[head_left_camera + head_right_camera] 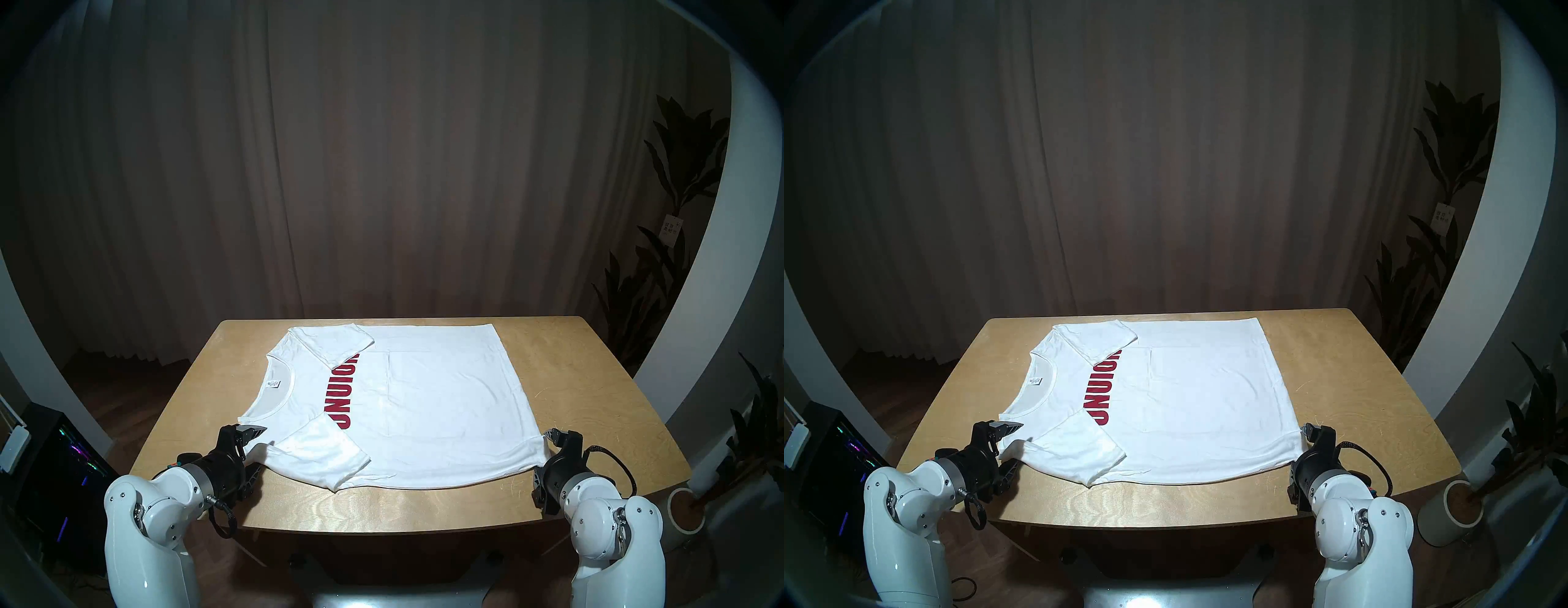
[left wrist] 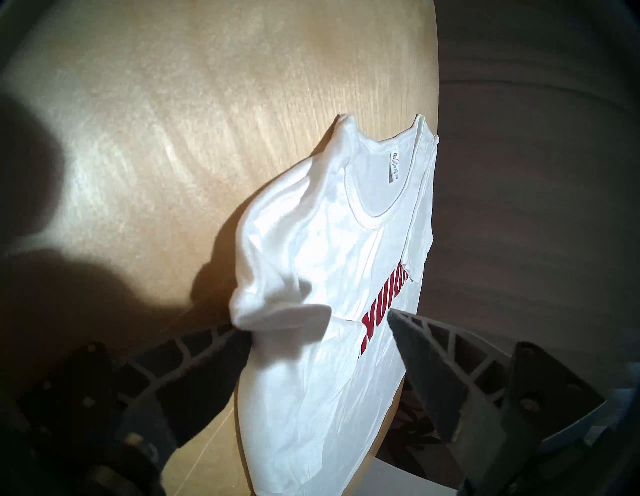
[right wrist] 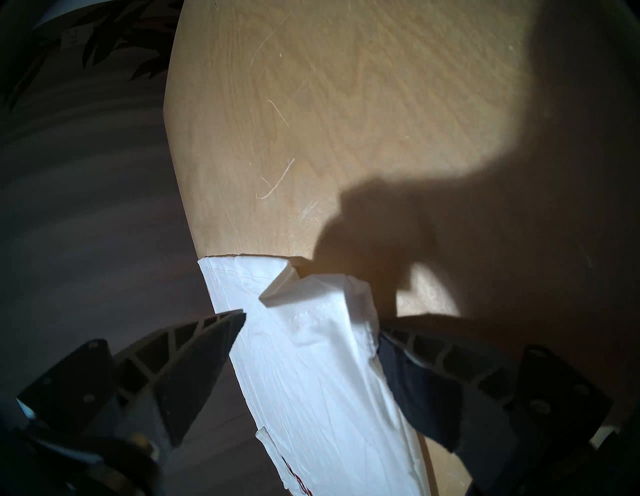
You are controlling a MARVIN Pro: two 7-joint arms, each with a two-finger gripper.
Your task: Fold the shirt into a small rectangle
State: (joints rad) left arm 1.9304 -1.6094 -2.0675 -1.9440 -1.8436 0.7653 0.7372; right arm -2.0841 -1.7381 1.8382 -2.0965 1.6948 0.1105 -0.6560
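Observation:
The white shirt (image 1: 424,403) lies flat on the wooden table (image 1: 594,382), neck to the left, hem to the right, both sleeves folded in over the chest. Red letters (image 1: 341,395) run across it, and the neck label (image 1: 273,384) shows. My left gripper (image 1: 256,450) is open, its fingers straddling the near shoulder corner, one above and one under the cloth (image 2: 311,242). My right gripper (image 1: 544,456) is open and straddles the near hem corner (image 3: 311,363). The corner is slightly rumpled there.
A dark curtain hangs behind the table. A potted plant (image 1: 687,509) stands on the floor at the right. A computer case with coloured lights (image 1: 63,467) stands at the left. Both arms reach in over the table's front edge (image 1: 382,524).

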